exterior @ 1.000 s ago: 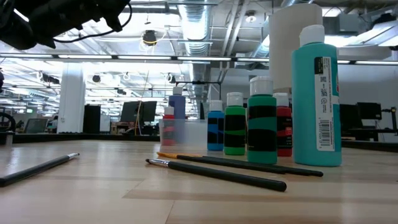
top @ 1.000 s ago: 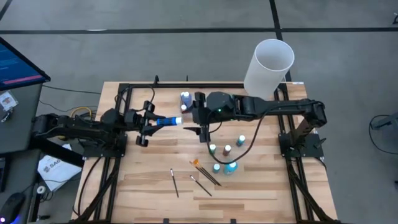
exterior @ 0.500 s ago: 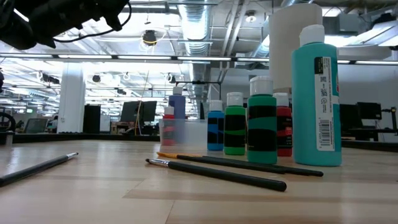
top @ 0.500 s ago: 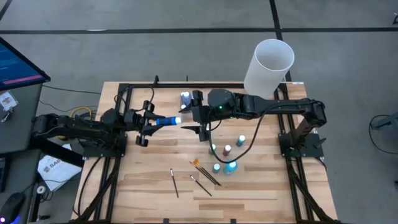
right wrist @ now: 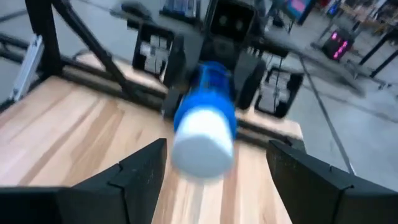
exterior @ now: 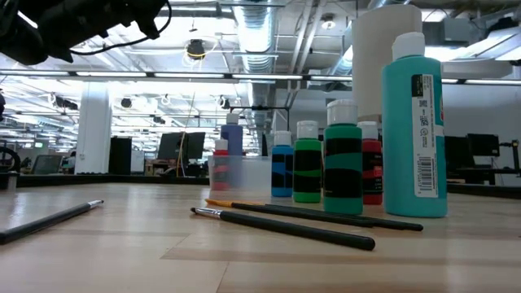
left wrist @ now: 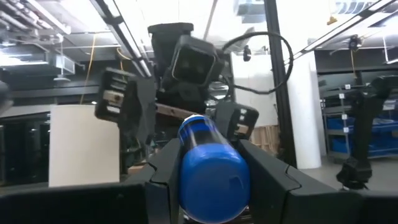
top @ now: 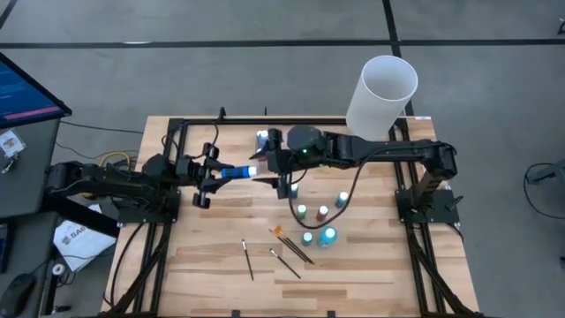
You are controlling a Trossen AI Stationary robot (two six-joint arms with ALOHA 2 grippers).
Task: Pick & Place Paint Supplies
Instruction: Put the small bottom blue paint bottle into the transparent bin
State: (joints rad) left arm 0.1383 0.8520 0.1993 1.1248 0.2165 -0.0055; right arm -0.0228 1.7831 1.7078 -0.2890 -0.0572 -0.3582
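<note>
Right hand (top: pixel 269 177) nearer, blue bottle (top: pixel 236 172) (white-capped)

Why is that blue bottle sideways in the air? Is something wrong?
Nothing is spilled. The left gripper holds the blue bottle level above the table, cap toward the open right gripper, which faces it. The other bottles stand upright; the brushes lie flat.

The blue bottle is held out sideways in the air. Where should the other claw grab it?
Probably at the white-capped end: the blue bottle lies level in the left claw, cap pointing at the open right claw. Coming straight on, its fingers can likely straddle the free end.
</note>
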